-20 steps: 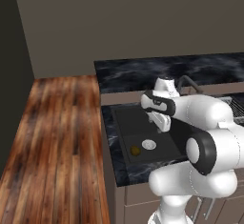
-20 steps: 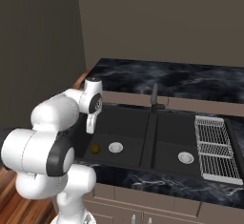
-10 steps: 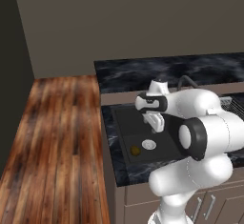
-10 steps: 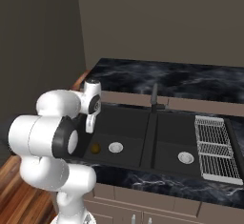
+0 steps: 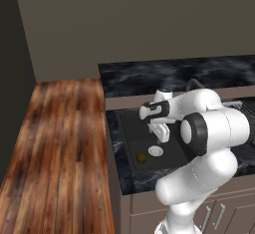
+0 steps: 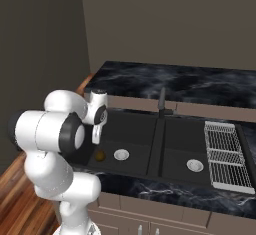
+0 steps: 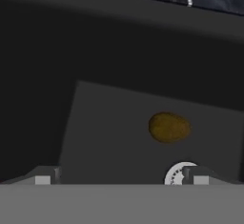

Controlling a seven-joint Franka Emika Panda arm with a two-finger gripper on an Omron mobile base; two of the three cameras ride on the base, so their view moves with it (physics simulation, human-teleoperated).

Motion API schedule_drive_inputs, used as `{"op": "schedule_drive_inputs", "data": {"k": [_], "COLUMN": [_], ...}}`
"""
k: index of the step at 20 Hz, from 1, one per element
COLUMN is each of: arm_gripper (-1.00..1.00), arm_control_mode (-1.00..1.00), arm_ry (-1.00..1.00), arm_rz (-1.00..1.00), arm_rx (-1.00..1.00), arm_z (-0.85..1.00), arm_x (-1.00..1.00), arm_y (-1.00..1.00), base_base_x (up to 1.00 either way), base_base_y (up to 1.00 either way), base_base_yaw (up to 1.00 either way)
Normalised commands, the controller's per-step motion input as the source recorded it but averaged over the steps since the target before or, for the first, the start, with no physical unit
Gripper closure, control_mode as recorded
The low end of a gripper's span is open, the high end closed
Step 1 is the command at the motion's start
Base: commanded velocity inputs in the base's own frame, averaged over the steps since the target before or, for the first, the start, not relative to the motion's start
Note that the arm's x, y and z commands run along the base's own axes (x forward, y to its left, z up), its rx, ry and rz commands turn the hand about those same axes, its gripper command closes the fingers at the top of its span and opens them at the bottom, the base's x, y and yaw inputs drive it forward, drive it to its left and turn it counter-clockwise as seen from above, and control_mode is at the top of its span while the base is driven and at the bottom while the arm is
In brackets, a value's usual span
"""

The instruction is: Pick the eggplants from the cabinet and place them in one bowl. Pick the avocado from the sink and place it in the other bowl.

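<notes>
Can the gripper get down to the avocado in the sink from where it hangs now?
Probably yes. The gripper hangs open above the left basin, and the avocado lies bare on the basin floor beside the drain, with nothing between them.

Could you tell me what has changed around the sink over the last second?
The arm swung over the left sink basin, its elbow rolling round, and brought the end effector down nearer the avocado. The jaws stayed open and empty. The avocado, drain, faucet and drying rack have not moved.
</notes>
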Motion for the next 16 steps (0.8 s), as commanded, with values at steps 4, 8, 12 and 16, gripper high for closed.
{"op": "schedule_drive_inputs", "data": {"k": [4,8,12,16], "arm_gripper": [-1.00,-1.00,-1.00,-1.00], "arm_control_mode": [-1.00,-1.00,-1.00,-1.00], "arm_ry": [0.00,0.00,0.00,0.00], "arm_rz": [0.00,0.00,0.00,0.00], "arm_rx": [0.01,0.07,0.09,0.04], "arm_z": [-0.21,-0.12,-0.17,-0.21], "arm_x": [0.06,0.07,0.02,0.02], "arm_y": [0.01,0.00,0.00,0.06], "base_base_x": [0.00,0.00,0.00,0.00], "base_base_y": [0.00,0.00,0.00,0.00], "base_base_yaw": [0.00,0.00,0.00,0.00]}}
